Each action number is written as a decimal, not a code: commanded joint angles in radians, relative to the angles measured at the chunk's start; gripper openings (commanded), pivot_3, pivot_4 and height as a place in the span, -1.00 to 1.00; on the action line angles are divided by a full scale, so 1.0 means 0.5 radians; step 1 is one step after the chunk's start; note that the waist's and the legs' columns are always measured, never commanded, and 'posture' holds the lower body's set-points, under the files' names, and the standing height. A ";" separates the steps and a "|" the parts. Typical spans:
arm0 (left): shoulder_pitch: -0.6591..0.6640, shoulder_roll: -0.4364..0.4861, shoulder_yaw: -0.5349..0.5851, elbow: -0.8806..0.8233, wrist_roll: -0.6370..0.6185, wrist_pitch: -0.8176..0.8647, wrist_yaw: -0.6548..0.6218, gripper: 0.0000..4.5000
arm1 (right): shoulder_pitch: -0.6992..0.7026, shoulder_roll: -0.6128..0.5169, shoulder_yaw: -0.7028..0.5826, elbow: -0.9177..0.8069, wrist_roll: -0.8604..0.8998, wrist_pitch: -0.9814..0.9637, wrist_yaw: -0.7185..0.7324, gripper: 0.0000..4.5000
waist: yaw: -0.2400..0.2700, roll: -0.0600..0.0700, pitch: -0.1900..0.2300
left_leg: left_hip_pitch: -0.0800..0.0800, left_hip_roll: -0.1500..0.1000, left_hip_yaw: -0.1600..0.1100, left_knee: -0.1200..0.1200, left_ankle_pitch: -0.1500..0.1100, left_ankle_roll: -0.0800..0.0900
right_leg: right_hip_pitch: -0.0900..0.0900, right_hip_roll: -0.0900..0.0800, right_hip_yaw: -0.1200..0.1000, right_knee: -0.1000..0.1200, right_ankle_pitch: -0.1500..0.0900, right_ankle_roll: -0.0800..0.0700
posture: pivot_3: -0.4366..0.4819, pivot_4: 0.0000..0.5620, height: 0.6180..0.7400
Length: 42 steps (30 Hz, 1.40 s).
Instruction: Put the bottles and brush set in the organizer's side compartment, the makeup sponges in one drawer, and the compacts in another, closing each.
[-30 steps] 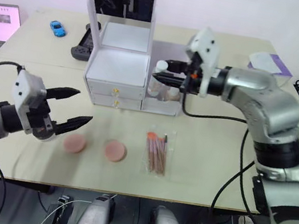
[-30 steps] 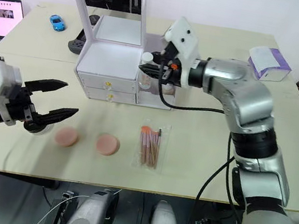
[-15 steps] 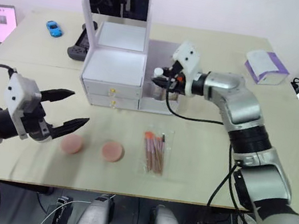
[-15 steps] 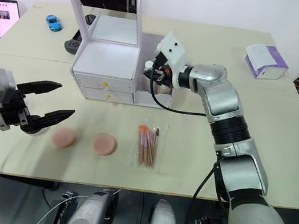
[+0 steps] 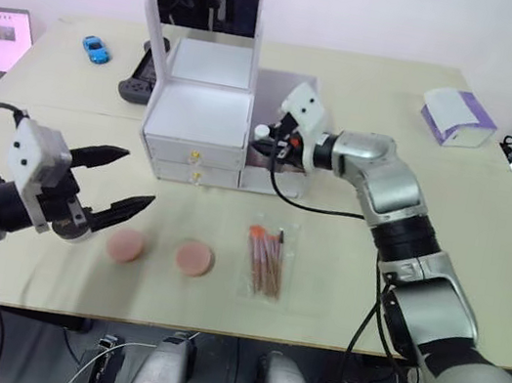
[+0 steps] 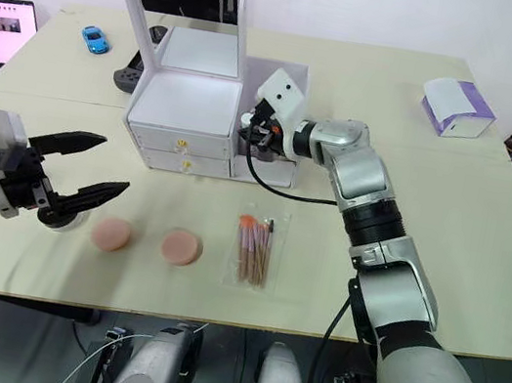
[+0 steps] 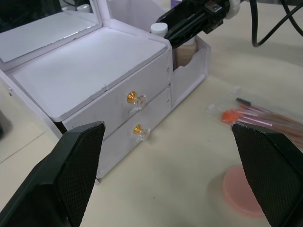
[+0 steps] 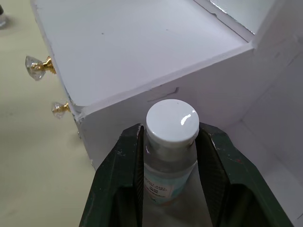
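Right claw (image 8: 170,156) grips bottle (image 8: 169,142) inside organizer (image 5: 200,112) side compartment

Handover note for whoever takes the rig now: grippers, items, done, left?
Right gripper is shut on a white-capped bottle, at the organizer side compartment, not released.
Left gripper is open, holds nothing, beside the two pink rounds.
Brush set lies on the table.
Both drawers are shut.
Left: release the bottle, brush set, drawers.
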 commanded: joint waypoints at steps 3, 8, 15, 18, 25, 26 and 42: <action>-0.025 0.024 -0.007 -0.027 -0.007 -0.009 -0.005 1.00 | 0.015 -0.027 -0.069 -0.062 0.018 0.096 0.045 0.81 | -0.001 0.000 0.000 | 0.000 0.000 0.000 0.000 0.000 0.000 | 0.000 0.000 0.000 0.000 0.000 0.000 | -0.05 -0.47 1.00; -0.056 0.026 -0.033 -0.007 -0.001 -0.015 -0.011 1.00 | -0.016 -0.048 -0.143 -0.120 0.050 0.120 0.053 0.97 | -0.002 0.000 0.000 | 0.000 0.000 0.000 -0.001 0.000 0.000 | -0.001 0.000 0.000 0.000 0.000 0.000 | -0.05 -0.47 1.00; -0.111 0.026 -0.063 0.049 -0.008 -0.021 -0.025 1.00 | -0.060 -0.187 -0.351 -0.476 0.310 0.328 0.224 0.97 | -0.001 0.001 0.000 | -0.002 0.000 0.001 -0.004 0.000 0.000 | -0.005 0.000 0.000 0.000 0.000 0.000 | -0.05 -0.47 1.00; -0.141 0.028 -0.080 0.079 0.001 -0.028 -0.042 1.00 | -0.084 -0.277 -0.504 -0.613 0.480 0.429 0.296 0.97 | -0.001 0.001 0.000 | -0.002 0.000 0.001 -0.004 0.000 0.000 | -0.005 0.000 0.000 0.001 0.000 0.000 | -0.05 -0.47 1.00; -0.217 0.056 -0.044 0.172 -0.052 0.030 -0.077 1.00 | 0.241 -0.536 -0.780 -0.853 0.623 0.215 0.394 0.97 | 0.011 -0.001 0.000 | -0.002 0.000 0.000 -0.003 0.000 0.000 | -0.002 0.000 -0.001 -0.002 0.000 0.000 | -0.05 -0.47 1.00; -0.218 0.064 -0.017 0.196 -0.047 0.025 -0.081 1.00 | 0.338 -0.556 -0.843 -0.883 0.654 0.123 0.431 0.97 | 0.009 -0.001 0.000 | -0.002 0.000 0.001 -0.003 0.000 0.000 | -0.001 0.000 -0.001 -0.003 0.000 0.000 | -0.05 -0.47 1.00; 0.325 0.274 0.800 1.379 0.270 -0.594 -0.589 1.00 | 1.574 -1.076 -1.344 -0.641 0.723 -0.230 0.718 0.97 | 0.004 -0.001 0.000 | 0.002 0.002 0.009 -0.011 0.000 0.001 | -0.003 -0.001 0.005 -0.008 -0.005 -0.009 | -0.05 -0.47 1.00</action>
